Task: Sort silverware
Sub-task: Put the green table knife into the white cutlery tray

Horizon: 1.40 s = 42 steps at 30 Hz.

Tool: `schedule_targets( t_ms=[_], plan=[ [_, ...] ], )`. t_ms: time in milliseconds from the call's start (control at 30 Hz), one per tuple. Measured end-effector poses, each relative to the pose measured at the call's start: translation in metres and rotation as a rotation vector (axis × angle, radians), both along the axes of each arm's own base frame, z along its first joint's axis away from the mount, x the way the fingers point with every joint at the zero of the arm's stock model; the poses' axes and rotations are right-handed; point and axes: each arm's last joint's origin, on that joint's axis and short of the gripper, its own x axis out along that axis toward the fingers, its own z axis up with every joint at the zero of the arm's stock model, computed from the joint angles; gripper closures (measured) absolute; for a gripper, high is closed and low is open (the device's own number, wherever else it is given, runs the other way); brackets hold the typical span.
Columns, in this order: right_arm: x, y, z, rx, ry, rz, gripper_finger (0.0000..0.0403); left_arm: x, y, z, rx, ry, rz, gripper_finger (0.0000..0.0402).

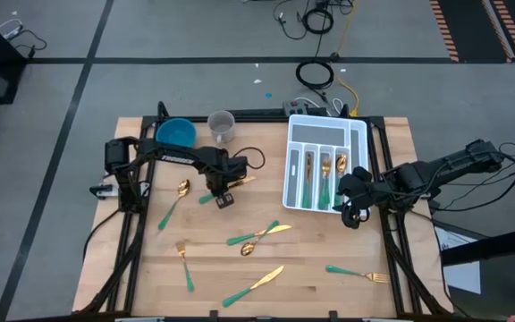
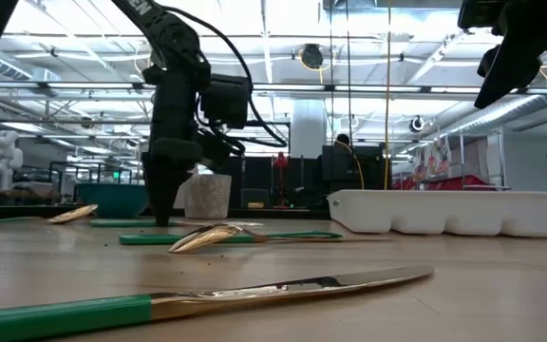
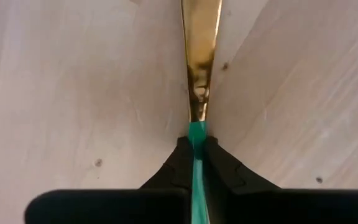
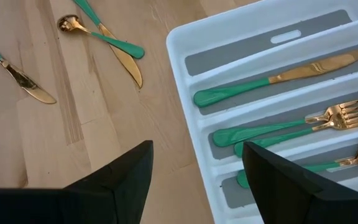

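On the table, the left gripper (image 3: 195,163) pinches a knife's (image 3: 200,56) teal handle, seen from its wrist. The right gripper (image 4: 194,165) hangs partly open beside the tray (image 4: 185,74).

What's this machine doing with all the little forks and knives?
It is sorting silverware into the white tray. The left gripper is shut on the green handle of a knife lying on the table. The right gripper hovers open by the tray's near edge. Several pieces are already in the tray; others remain scattered.

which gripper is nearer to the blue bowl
Left. The left gripper sits just below and right of the blue bowl, shut on a knife. The right gripper hovers open far across, beside the white tray.
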Motion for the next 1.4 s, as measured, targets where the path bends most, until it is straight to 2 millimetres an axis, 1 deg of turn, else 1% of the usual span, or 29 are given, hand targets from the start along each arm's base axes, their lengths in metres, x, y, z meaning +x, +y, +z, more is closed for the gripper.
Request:
schedule_targets(
  t_ms=[67, 233, 367, 467, 533, 633, 700, 767, 833, 967, 1033, 1233, 1400],
  plan=[
    [0.000, 0.000, 0.000, -0.002, 0.002, 0.002, 0.0163, 0.001, -0.001, 0.005, 0.003, 0.009, -0.005, 0.0401],
    [0.000, 0.000, 0.000, -0.002, 0.003, 0.001, 0.0163, 0.003, -0.006, 0.008, 0.010, 0.020, -0.016, 0.0400],
    [0.000, 0.000, 0.000, -0.003, 0.004, 0.002, 0.0163, -0.003, -0.009, 0.010, 0.027, 0.095, 0.060, 0.0397],
    [0.000, 0.000, 0.000, -0.003, 0.005, 0.001, 0.0163, -0.014, -0.018, 0.025, 0.021, 0.140, 0.051, 0.0377],
    [0.000, 0.000, 0.000, -0.006, 0.006, 0.006, 0.0163, -0.021, -0.024, 0.039, 0.028, 0.136, 0.057, 0.0357],
    [0.000, 0.000, 0.000, -0.009, 0.007, 0.008, 0.0163, -0.026, -0.030, 0.059, 0.069, 0.064, 0.083, 0.0326],
    [0.000, 0.000, 0.000, -0.009, 0.007, 0.008, 0.0162, -0.027, -0.033, 0.065, 0.100, 0.015, 0.073, 0.0304],
    [0.000, 0.000, 0.000, -0.014, 0.007, 0.009, 0.0159, -0.028, -0.035, 0.063, 0.105, 0.003, 0.071, 0.0283],
    [0.000, 0.000, 0.000, -0.016, 0.008, 0.011, 0.0156, -0.031, -0.036, 0.054, 0.079, 0.018, 0.092, 0.0262],
    [-0.001, 0.000, -0.001, -0.019, 0.010, 0.014, 0.0148, -0.030, -0.041, 0.036, 0.058, 0.006, 0.108, 0.0234],
    [-0.001, 0.000, -0.001, -0.019, 0.010, 0.015, 0.0146, -0.030, -0.041, 0.033, 0.070, 0.009, 0.110, 0.0228],
    [-0.001, 0.000, -0.001, -0.022, 0.010, 0.019, 0.0144, -0.023, -0.040, 0.027, 0.086, -0.023, 0.117, 0.0226],
    [-0.001, 0.000, -0.001, -0.019, 0.009, 0.016, 0.0144, -0.018, -0.039, 0.012, 0.098, 0.013, 0.100, 0.0226]
  ],
)
